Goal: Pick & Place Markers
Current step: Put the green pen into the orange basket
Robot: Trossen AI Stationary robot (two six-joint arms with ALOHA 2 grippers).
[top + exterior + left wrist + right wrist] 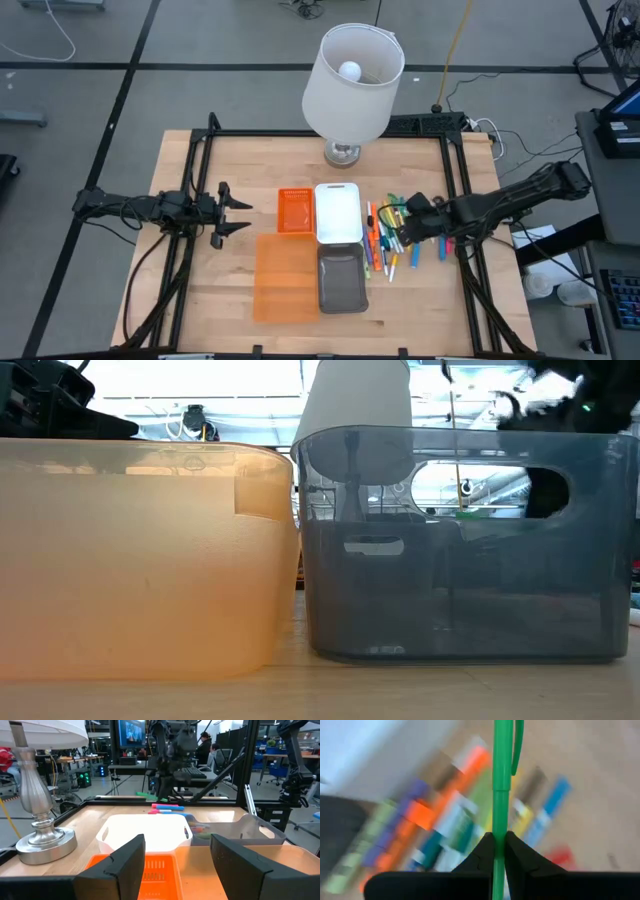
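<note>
Above the scattered coloured markers (420,825), right gripper (499,840) pinches a slim green plastic pen (502,780) near its end; could pivot, slip free.

Wooden surface (215,300), light butcher-block, framed by dark rails. Lamp (348,85) stands at 12 o'clock, base on the wood. Near centre: small orange tray (295,210), white tray (338,212) touching it at its 3 o'clock side. Toward 6 o'clock: larger translucent orange tray (285,277) with grey tray (342,279) just beside it. Markers (385,245) lie scattered at 3 o'clock of the white tray, mixed colours, roughly parallel.
</note>
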